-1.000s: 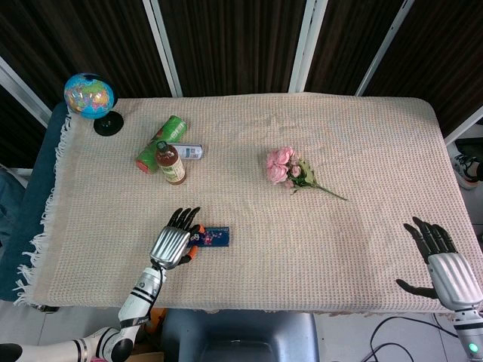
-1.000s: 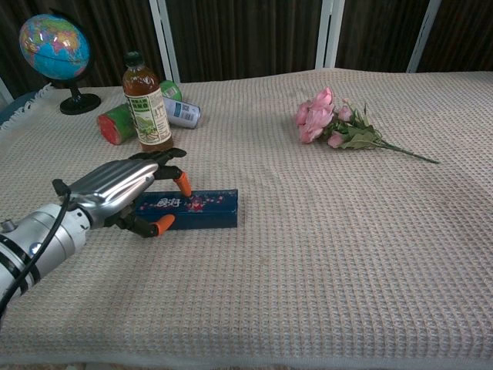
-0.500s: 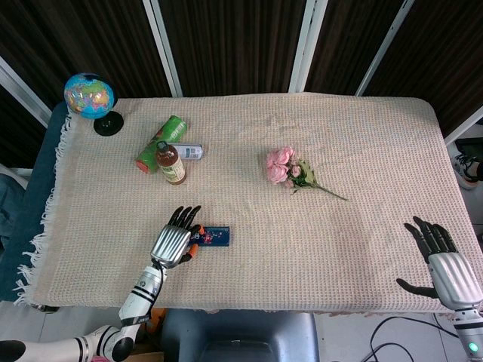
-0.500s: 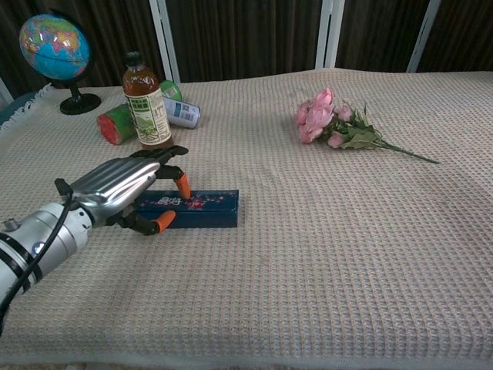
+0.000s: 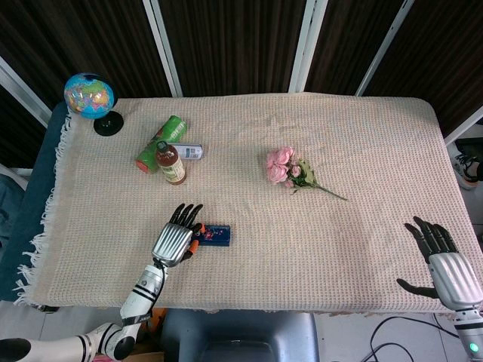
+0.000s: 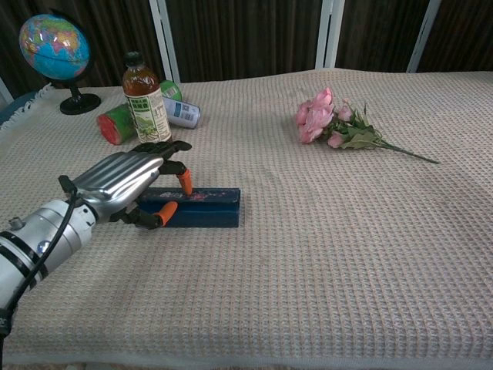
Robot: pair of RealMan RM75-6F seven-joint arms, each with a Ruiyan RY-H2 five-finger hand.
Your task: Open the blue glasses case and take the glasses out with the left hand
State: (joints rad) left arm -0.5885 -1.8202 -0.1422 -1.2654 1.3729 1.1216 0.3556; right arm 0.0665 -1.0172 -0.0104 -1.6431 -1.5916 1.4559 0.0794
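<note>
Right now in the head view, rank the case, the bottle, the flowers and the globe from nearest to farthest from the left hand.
1. Case: touching the left hand, just to its right.
2. Bottle: upright, farther up the table from the hand.
3. Flowers, then globe: the flowers lie mid-table to the right, the globe stands at the far left corner.

Blue glasses case [image 6: 199,207] [image 5: 213,235]: long, flat, lid partly lifted, laid crosswise on cloth at table's 7 o'clock.
</note>
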